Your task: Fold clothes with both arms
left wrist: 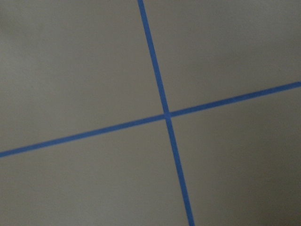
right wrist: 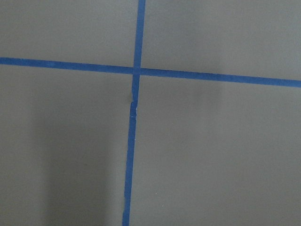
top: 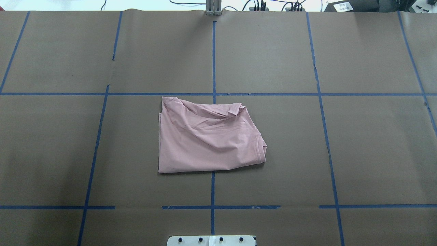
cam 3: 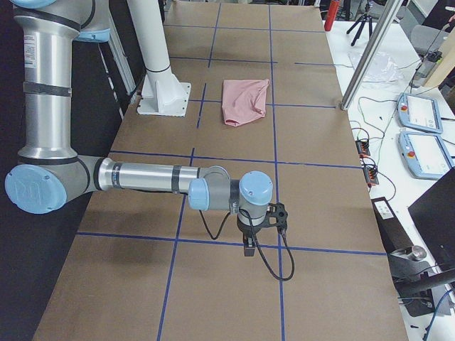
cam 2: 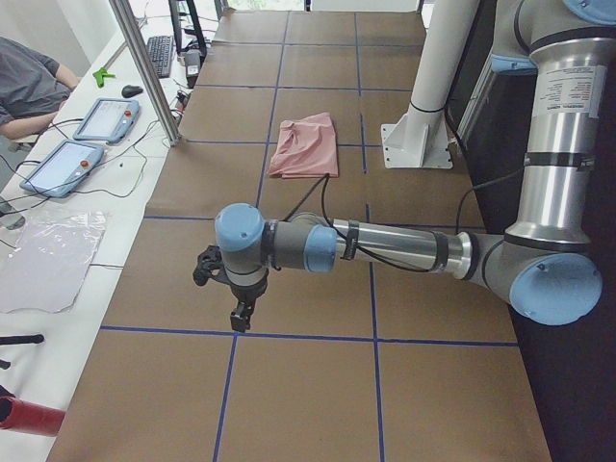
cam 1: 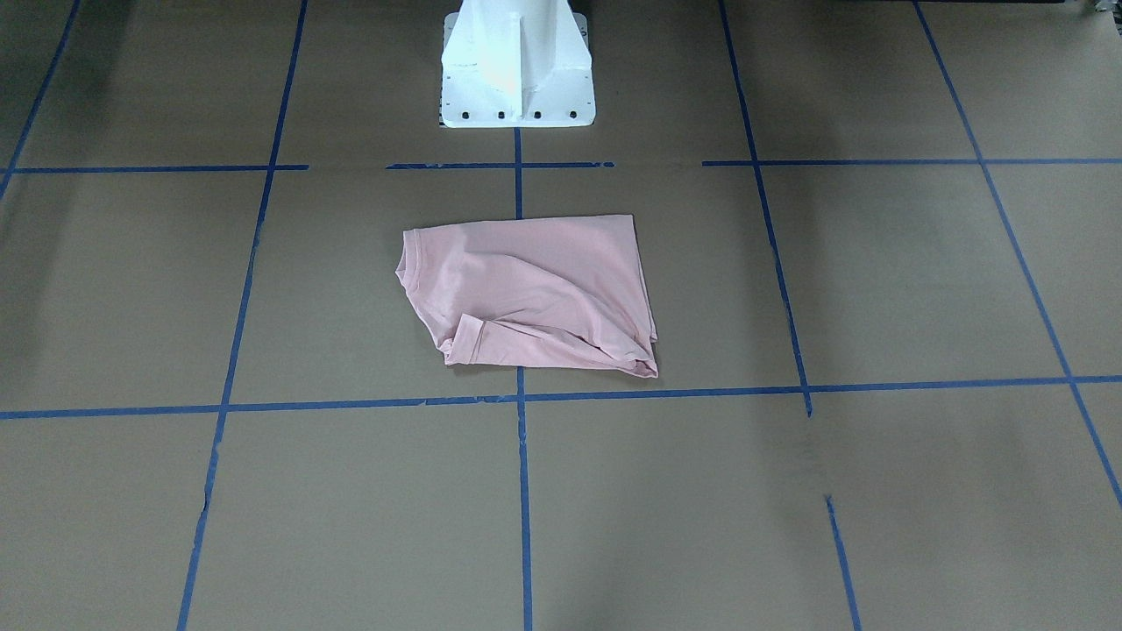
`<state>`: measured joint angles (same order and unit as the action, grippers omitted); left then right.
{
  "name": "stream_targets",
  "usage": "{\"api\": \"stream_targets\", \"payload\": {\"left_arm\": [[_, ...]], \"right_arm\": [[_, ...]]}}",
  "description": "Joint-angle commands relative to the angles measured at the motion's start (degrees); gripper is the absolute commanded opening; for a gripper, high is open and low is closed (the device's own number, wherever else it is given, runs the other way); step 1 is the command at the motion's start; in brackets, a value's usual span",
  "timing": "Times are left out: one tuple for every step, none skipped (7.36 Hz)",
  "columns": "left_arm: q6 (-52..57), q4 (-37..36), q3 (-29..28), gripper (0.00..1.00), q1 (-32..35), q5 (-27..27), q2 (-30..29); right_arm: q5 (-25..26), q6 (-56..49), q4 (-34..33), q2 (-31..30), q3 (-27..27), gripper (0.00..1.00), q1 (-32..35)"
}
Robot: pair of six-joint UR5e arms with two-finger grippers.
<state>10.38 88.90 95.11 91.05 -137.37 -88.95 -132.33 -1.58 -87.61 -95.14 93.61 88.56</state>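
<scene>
The pale pink T-shirt [cam 1: 535, 294] lies folded into a rough rectangle at the middle of the brown table, with its ribbed collar [top: 261, 150] at one side and its print hidden. It also shows in the overhead view [top: 205, 136] and both side views [cam 2: 303, 146] [cam 3: 244, 101]. My left gripper [cam 2: 241, 313] hangs above the table far from the shirt, at the table's left end. My right gripper [cam 3: 250, 247] hangs likewise at the right end. I cannot tell whether either is open or shut. Both wrist views show only brown paper and crossing blue tape.
The white pedestal base [cam 1: 517, 79] stands just behind the shirt. Blue tape lines [top: 213, 61] grid the brown paper. A seated person [cam 2: 29, 87], teach pendants [cam 2: 101, 120] [cam 3: 419, 114] and a metal post [cam 2: 144, 67] are at the white bench along the table's side opposite the pedestal.
</scene>
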Motion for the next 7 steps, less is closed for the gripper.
{"api": "stream_targets", "payload": {"left_arm": [[-0.1, 0.1, 0.9, 1.00, 0.2, -1.6, 2.8], [-0.1, 0.1, 0.9, 1.00, 0.2, -1.5, 3.2], [-0.1, 0.0, 0.9, 1.00, 0.0, 3.1, 2.4], [-0.3, 0.2, 0.9, 1.00, 0.0, 10.5, 0.7], [-1.1, 0.4, 0.3, 1.00, -0.1, 11.2, 0.0], [-1.2, 1.4, 0.0, 1.00, -0.1, 11.2, 0.4], [-1.3, 2.1, -0.5, 1.00, -0.2, 11.4, 0.5]], "right_arm": [[-0.1, -0.1, 0.0, -0.4, 0.4, 1.00, 0.9], [0.2, -0.3, 0.4, -1.6, 0.6, 1.00, 1.1], [0.3, -0.4, 0.8, -2.2, 1.0, 1.00, 1.2], [0.3, -1.0, 0.7, -2.7, 2.4, 1.00, 2.4], [0.3, -1.0, 0.2, -2.8, 3.2, 1.00, 2.7], [0.2, -0.7, 0.2, -2.7, 3.4, 1.00, 2.8], [0.3, -0.4, 0.2, -2.7, 3.5, 1.00, 2.7]]}}
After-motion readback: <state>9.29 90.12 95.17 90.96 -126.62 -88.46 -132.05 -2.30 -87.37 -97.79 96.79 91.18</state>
